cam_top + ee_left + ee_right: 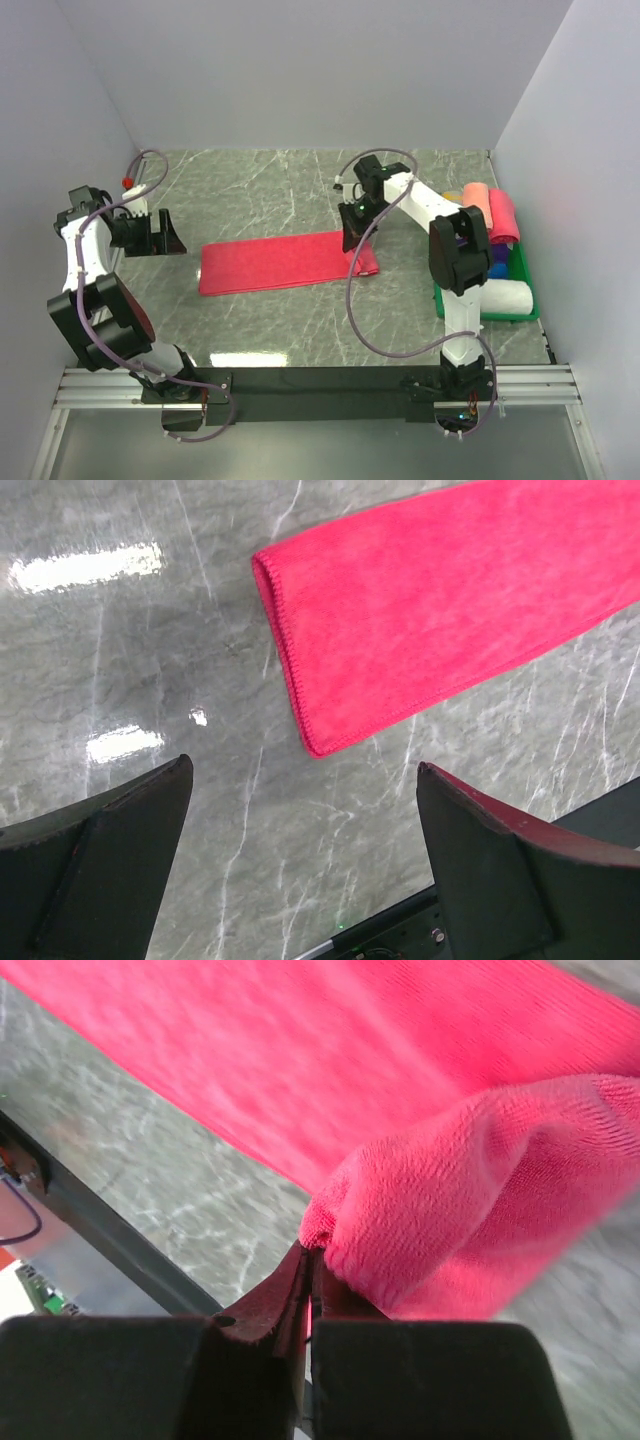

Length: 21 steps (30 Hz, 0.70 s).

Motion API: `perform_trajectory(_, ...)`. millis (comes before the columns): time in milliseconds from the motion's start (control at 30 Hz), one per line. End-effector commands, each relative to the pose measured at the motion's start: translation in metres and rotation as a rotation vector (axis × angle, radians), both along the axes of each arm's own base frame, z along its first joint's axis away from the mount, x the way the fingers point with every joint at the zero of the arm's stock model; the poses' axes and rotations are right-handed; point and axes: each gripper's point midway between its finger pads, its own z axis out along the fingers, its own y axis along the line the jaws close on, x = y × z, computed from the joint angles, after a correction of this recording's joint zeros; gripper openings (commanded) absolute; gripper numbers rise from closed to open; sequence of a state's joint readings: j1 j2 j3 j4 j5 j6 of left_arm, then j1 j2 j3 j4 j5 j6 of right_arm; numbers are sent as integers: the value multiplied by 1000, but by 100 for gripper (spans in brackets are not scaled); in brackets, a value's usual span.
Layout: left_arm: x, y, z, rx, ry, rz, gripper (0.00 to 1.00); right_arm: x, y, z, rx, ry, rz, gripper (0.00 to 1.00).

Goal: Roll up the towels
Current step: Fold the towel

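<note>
1. At the near edge of the tabletop point(270, 200), both arm bases sit on a metal rail point(320, 380).
2. The left jaws stand wide apart and hold nothing. They hang over bare grey marbled stone on the left side. In the left wrist view their two dark fingers point(110, 870) frame bare tabletop.
3. The crimson towel point(280, 263) lies in the middle of the tabletop as a long flat strip running left to right. Its stitched left end point(290, 660) lies just ahead of the left jaws, apart from them.
4. The right jaws are pressed together on the right end of the crimson towel. The right wrist view shows a bunched fold of cloth point(470, 1190) pinched at their tips and raised above the flat part.
5. A green tray point(527, 290) sits by the right wall, holding rolled towels. The white roll point(500, 297) is nearest, a blue one point(497, 265) lies behind it, and the pink roll point(505, 215) and salmon roll point(476, 200) lie farthest.
6. At the far left, near the wall, sits a small red object point(128, 181); it is too small to identify.
</note>
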State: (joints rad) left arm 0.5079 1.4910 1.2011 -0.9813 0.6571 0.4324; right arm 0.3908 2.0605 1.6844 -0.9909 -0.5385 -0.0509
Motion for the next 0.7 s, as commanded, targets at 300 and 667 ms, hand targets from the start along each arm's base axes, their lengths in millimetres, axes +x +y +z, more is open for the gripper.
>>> perform_trajectory(300, -2, -5, 26, 23, -79, -13, 99, 18, 67, 0, 120, 7, 17, 0)
perform_trajectory(667, -7, -8, 16, 13, -65, -11, 99, 16, 82, -11, 119, 29, 37, 0)
